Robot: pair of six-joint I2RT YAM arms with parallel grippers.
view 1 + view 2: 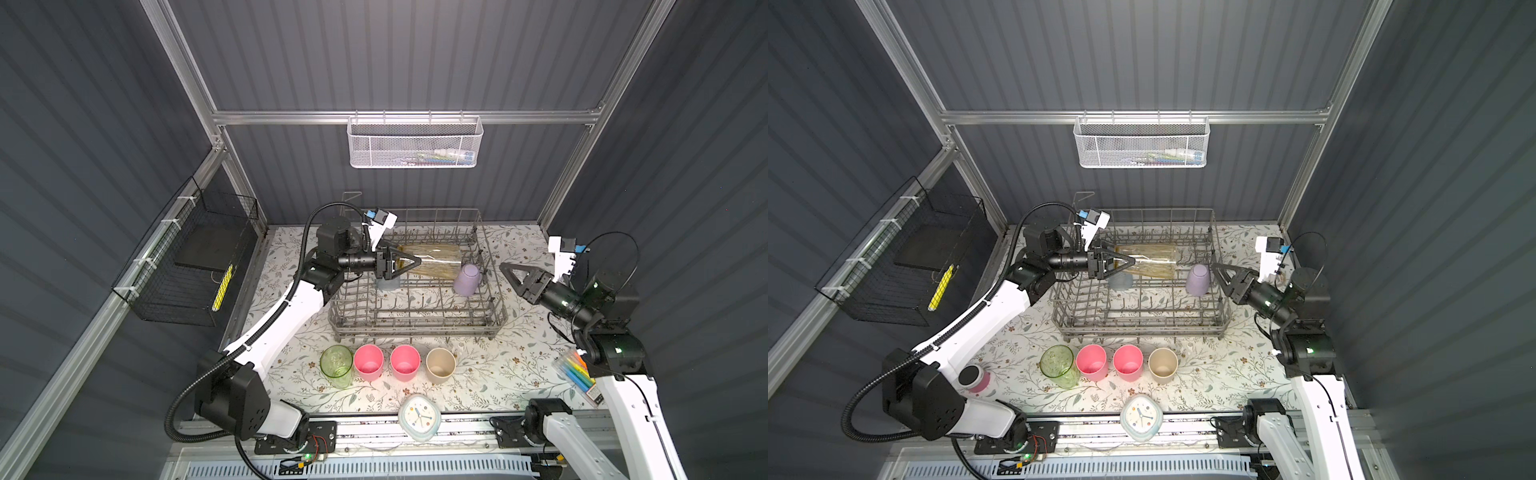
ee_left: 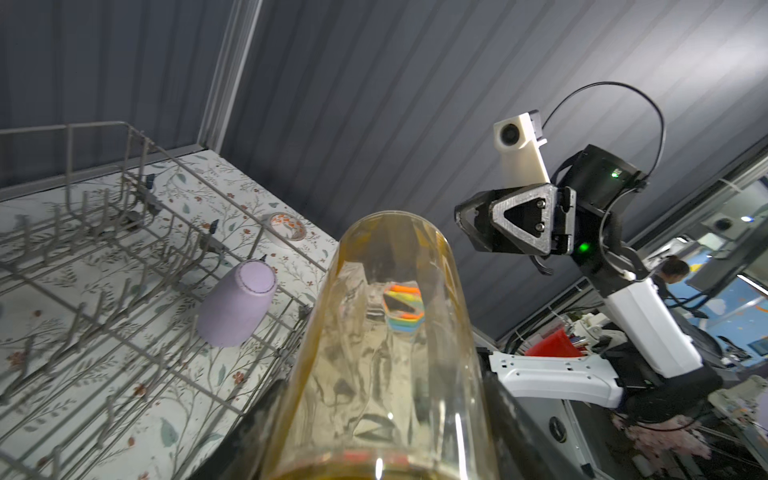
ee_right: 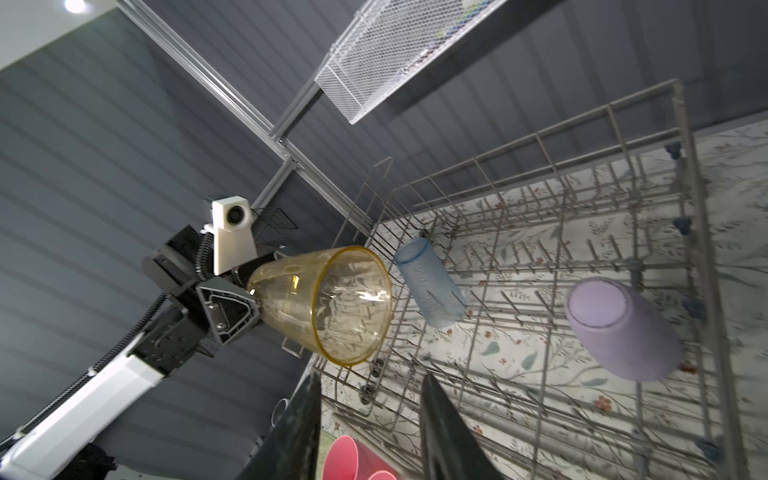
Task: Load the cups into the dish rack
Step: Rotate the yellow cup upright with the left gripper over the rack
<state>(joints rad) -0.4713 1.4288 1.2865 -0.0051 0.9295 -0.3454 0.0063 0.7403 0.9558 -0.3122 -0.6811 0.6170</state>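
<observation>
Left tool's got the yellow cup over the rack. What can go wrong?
1. The left tool grips the yellow cup by its base, sideways above the dish rack, near the blue cup; released so, it may strike that cup or roll instead of seating on tines.
2. The lavender cup sits tilted by the rack's right wall, the open right tool close outside; a nudge might topple it.

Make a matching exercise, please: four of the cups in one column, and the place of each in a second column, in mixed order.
A. yellow cup
B. lavender cup
C. blue cup
D. beige cup

1. upright on the table
2. in the dish rack, by its right wall
3. held sideways in the left gripper
4. in the dish rack, toward its left side

Pairs: A-3, B-2, C-4, D-1
</observation>
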